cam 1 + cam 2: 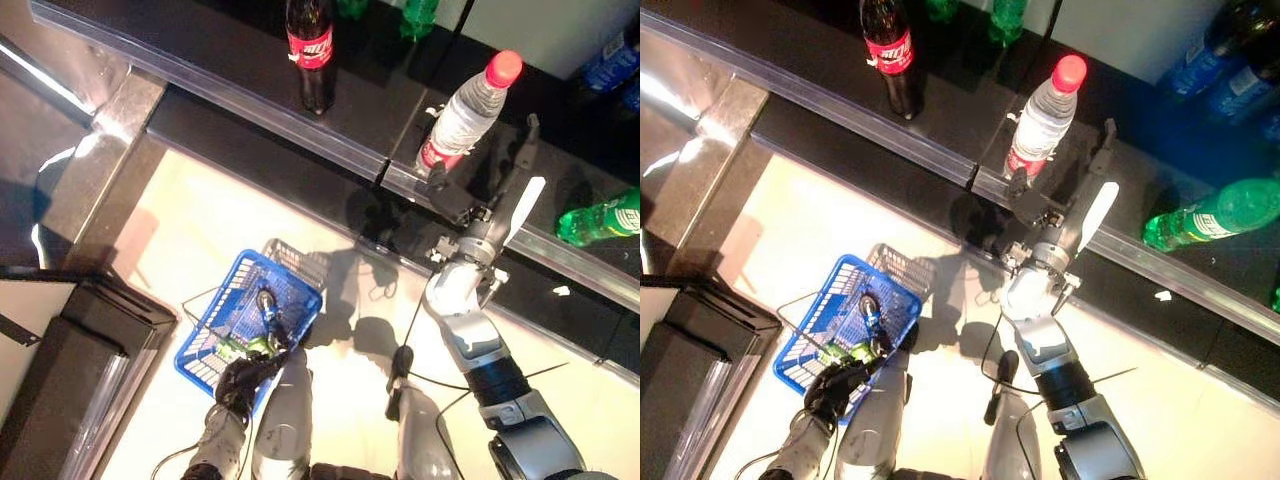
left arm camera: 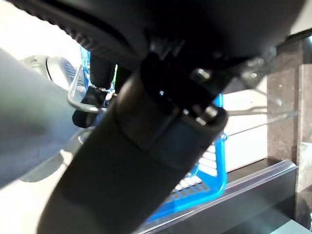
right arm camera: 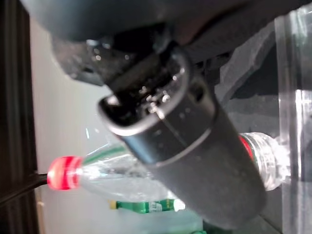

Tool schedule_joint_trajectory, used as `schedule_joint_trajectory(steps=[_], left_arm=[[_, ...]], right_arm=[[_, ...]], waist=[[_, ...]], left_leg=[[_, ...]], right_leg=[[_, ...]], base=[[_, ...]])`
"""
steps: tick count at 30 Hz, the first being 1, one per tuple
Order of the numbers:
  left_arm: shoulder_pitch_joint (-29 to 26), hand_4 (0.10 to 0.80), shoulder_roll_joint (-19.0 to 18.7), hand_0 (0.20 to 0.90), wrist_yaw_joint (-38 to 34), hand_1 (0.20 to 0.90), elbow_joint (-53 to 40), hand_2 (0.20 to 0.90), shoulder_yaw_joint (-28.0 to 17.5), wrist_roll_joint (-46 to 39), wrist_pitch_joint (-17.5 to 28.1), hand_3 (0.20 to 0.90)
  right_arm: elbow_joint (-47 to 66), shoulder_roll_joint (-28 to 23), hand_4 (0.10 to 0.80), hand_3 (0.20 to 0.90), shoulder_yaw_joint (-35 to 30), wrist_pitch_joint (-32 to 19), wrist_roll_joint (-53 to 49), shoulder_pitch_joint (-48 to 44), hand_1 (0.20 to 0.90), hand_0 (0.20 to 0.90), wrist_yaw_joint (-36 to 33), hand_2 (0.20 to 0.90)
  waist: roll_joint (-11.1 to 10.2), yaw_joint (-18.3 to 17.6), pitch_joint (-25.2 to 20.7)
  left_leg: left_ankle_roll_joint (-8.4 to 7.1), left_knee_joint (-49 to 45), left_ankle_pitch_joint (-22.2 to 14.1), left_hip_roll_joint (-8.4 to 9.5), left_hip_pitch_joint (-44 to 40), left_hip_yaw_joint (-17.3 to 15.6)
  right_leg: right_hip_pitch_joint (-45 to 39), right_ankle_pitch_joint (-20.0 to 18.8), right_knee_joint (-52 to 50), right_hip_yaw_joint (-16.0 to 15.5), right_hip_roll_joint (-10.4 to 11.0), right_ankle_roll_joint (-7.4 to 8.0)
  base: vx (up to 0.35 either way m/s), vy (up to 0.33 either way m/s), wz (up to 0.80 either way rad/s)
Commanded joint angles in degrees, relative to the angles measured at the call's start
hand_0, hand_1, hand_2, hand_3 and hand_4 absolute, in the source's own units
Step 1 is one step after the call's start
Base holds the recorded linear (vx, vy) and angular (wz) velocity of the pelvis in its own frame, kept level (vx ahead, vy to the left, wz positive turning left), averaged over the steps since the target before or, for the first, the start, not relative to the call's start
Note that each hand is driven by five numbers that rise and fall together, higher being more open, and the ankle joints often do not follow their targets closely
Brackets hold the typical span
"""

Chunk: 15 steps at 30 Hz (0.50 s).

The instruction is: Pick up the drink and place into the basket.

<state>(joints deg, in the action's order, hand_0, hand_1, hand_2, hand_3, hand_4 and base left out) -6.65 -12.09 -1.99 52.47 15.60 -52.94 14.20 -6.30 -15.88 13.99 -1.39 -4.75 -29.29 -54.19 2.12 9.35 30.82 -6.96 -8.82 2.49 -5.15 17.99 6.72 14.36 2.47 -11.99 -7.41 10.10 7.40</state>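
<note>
A clear water bottle (image 1: 468, 112) with a red cap and red label stands on the dark shelf (image 1: 230, 85). My right hand (image 1: 480, 232) is just to the right of the bottle's base, open, with straight fingers and a white-covered thumb (image 1: 524, 208) reaching onto the shelf. In the right wrist view the bottle (image 3: 114, 179) lies close past a dark finger (image 3: 195, 146). My left hand (image 1: 243, 378) is shut on the wire handles of the blue basket (image 1: 232, 322), which hangs low at the left. The basket also shows in the left wrist view (image 2: 207, 183).
A cola bottle (image 1: 311, 52) stands on the shelf further left. A green bottle (image 1: 598, 220) lies to the right of my hand, and blue bottles (image 1: 612, 58) stand behind it. Green bottles (image 1: 420, 15) stand at the back. A dark cabinet (image 1: 70, 360) is at the lower left.
</note>
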Motion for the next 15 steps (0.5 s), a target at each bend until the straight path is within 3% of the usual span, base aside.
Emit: schedule_joint_trajectory(steps=[1,15], left_arm=[[4.07,0.100,-0.44,0.300,1.59,0.300,-8.43,0.300,2.18,0.20,6.21,0.200],[1.70,0.100,-0.86,0.300,-0.14,0.300,-9.82,0.300,3.40,-1.37,6.78,0.200]], right_arm=[[6.88,-2.22,0.800,0.900,-3.66,-1.83,0.40,-4.76,0.900,0.900,-1.50,0.900],[-0.09,-5.21,0.800,0.900,-5.28,-1.86,-3.62,-12.24,0.900,0.900,-3.02,0.900]], waist=[[-0.72,-0.03,-1.03],[-0.95,0.60,-1.03]], left_leg=[[3.42,-1.93,0.91,-0.27,1.90,5.43],[4.31,-2.69,1.11,1.04,6.36,4.91]], right_leg=[[-0.53,-3.06,-1.24,1.53,3.61,-1.86],[4.15,-3.77,-2.02,1.47,2.95,-2.34]], base=[[0.000,0.000,0.00],[0.000,0.000,0.00]])
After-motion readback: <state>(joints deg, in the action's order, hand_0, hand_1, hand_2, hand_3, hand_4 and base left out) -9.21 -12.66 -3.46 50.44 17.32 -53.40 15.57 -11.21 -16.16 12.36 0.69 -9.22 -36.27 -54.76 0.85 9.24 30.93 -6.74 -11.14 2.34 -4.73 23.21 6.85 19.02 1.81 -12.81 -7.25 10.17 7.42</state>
